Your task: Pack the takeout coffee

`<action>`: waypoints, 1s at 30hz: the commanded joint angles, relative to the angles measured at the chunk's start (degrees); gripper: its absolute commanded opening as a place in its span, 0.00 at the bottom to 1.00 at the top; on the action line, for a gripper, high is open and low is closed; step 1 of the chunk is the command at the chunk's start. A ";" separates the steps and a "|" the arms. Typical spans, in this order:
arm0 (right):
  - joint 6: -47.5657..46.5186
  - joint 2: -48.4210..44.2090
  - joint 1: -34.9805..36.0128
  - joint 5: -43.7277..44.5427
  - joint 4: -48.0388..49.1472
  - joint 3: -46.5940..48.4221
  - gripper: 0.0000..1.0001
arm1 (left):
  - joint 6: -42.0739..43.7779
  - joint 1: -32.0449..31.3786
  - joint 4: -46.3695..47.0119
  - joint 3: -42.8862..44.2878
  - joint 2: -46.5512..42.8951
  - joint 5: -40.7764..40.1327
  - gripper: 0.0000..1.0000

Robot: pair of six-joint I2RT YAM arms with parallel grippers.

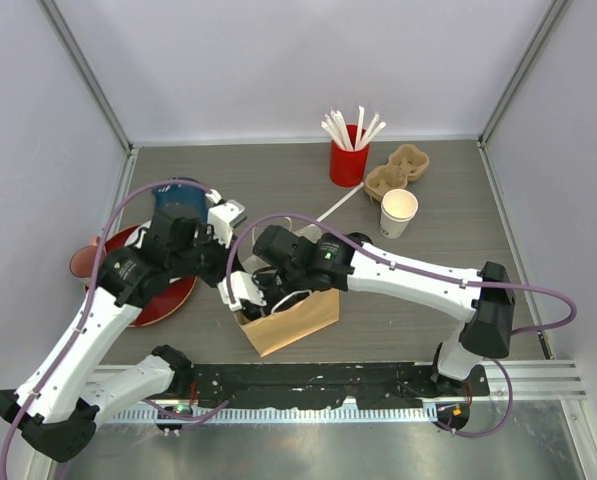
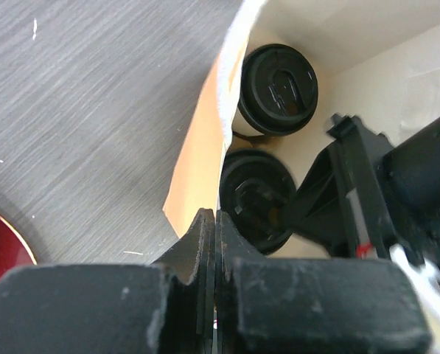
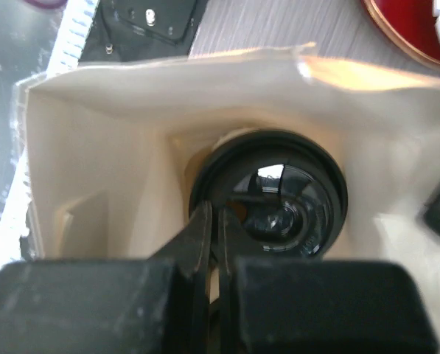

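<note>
From above, I see the brown paper bag (image 1: 298, 318) standing open toward 6 o'clock on the table (image 1: 278, 180), just ahead of the arm bases. Both arms meet over its mouth. The left claw (image 1: 236, 292) is at the bag's 9 o'clock rim and the right claw (image 1: 275, 285) dips into the opening. I cannot see the cups from here. A red plate (image 1: 163, 295) lies at 9 o'clock of the bag. At about 1 o'clock, well apart from it, stand a red cup of straws (image 1: 348, 160), a cardboard carrier (image 1: 398, 170) and a lidless white cup (image 1: 398, 212).

On the left wrist camera, my left claw has its fingers pressed flat together, with the bag's upper edge running down into the pinch. Inside the bag sit both coffees, side by side and upright. The first cup (image 2: 278, 88) is at 1 o'clock of the fingertips, and the second cup (image 2: 253, 195) is just beside them at 2 o'clock. The right claw's black body is close against the second cup from 3 o'clock.

On the right wrist camera, the right claw is closed to a bare slit, its tips at the 8 o'clock rim of a black lid (image 3: 278, 199) deep in the bag. I cannot tell whether the rim is caught between them.
</note>
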 commanded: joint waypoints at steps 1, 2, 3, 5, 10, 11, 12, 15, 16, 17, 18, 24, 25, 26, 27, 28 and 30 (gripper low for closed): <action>0.90 -2.36 -0.12 3.38 -9.91 -4.33 0.01 | 0.94 0.54 2.02 2.11 -0.92 1.97 0.00; 0.99 -2.45 -0.12 3.29 -9.90 -4.33 0.01 | 1.64 0.63 1.85 1.76 -1.09 1.54 0.00; 1.25 -2.45 -0.20 3.29 -9.90 -4.42 0.01 | 3.56 0.63 1.67 1.14 -1.35 1.18 0.00; 1.43 -2.45 -0.12 2.85 -9.29 -4.60 0.01 | 5.51 0.54 1.50 0.70 -2.23 0.65 0.00; 2.22 -0.09 -0.12 3.64 -8.14 -2.84 0.01 | 6.14 0.63 1.14 2.72 -1.54 2.05 0.00; 2.31 0.44 -0.12 3.73 -8.14 -2.40 0.01 | 6.13 0.63 1.06 3.07 -0.84 3.89 0.00; 2.22 1.06 -0.12 3.82 -8.06 -1.44 0.01 | 4.22 0.63 1.23 3.59 -0.66 4.60 0.00; 1.87 3.25 -0.03 4.78 -7.70 -0.30 0.01 | 1.30 0.63 2.02 3.25 -0.48 5.84 0.00; 1.35 3.78 0.15 5.22 -8.05 -0.03 0.01 | 0.69 0.54 2.11 3.34 -0.39 5.75 0.00; 1.08 5.27 0.24 5.83 -8.40 0.23 0.01 | 0.25 0.63 2.11 3.68 0.13 5.66 0.00; 0.82 6.06 0.32 6.01 -9.10 0.76 0.01 | 0.07 0.63 1.85 4.04 0.40 5.84 0.00; -0.24 7.74 0.76 7.51 -11.40 -0.55 0.01 | -0.46 0.63 1.67 4.48 0.49 7.15 0.00; -0.24 7.83 0.76 7.51 -11.74 -0.90 0.01 | -0.55 0.54 1.76 4.39 0.49 7.42 0.00; -0.33 8.18 0.68 7.42 -11.92 -1.25 0.01 | -0.72 0.63 1.76 4.39 0.49 7.59 0.00; -0.59 9.05 0.76 7.16 -12.71 -1.69 0.01 | -1.42 0.54 1.85 4.48 0.66 7.94 0.00; -0.68 9.58 0.76 6.90 -12.89 -2.04 0.01 | -1.69 0.63 1.93 4.57 0.75 8.64 0.00; -0.68 10.03 0.76 6.98 -12.45 -3.01 0.01 | -2.21 0.63 2.11 4.83 1.02 9.00 0.00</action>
